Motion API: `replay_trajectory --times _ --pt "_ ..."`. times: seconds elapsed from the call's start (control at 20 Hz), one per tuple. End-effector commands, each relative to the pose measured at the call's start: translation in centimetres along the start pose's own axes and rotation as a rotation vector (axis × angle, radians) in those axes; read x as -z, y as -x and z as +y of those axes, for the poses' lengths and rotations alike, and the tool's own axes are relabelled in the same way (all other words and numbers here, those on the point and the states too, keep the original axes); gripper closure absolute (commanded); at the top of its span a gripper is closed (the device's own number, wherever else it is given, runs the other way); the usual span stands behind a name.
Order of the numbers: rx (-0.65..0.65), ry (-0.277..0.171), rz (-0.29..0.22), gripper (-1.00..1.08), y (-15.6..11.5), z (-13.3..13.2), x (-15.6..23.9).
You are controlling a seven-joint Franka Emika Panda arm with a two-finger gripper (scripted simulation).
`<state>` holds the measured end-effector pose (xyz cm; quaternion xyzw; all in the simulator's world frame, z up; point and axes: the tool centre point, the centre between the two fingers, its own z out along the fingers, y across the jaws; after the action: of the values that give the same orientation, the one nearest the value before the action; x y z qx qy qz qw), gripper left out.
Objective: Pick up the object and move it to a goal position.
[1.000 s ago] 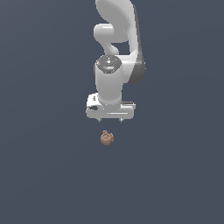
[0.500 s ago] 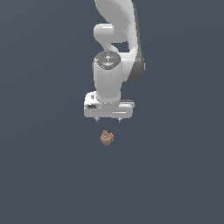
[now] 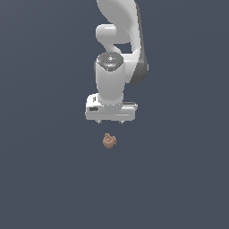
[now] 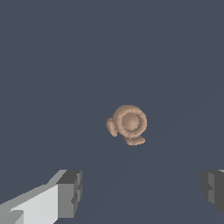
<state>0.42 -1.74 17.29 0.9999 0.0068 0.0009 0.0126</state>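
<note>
The object (image 3: 109, 141) is a small tan-brown lumpy thing with a disc-like end, lying on the dark grey floor. In the exterior view it sits just below the white gripper (image 3: 111, 121), which hangs above it and apart from it. In the wrist view the object (image 4: 127, 124) lies ahead of the fingers (image 4: 70, 194), roughly centred between them. The gripper (image 4: 142, 190) is open and empty, its jaws set wide apart.
The white arm (image 3: 120, 40) rises from the gripper toward the top of the exterior view. The floor (image 3: 44, 170) is a plain dark grey surface with nothing else showing on it.
The gripper has turned a little about its vertical axis and shifted slightly toward the exterior view's left. The object has not moved.
</note>
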Motion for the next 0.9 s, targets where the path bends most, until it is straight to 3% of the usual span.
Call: replay_trajectory --times 0.0,0.4,0.85 --pt "0.013 0.000 0.000 -0.92 0.0 0.0 -0.1" --pt "0.115 0.002 -0.002 -0.92 -0.3 0.1 -0.9" --pt "0.323 0.001 -0.004 -0.92 -0.9 0.4 -2.4"
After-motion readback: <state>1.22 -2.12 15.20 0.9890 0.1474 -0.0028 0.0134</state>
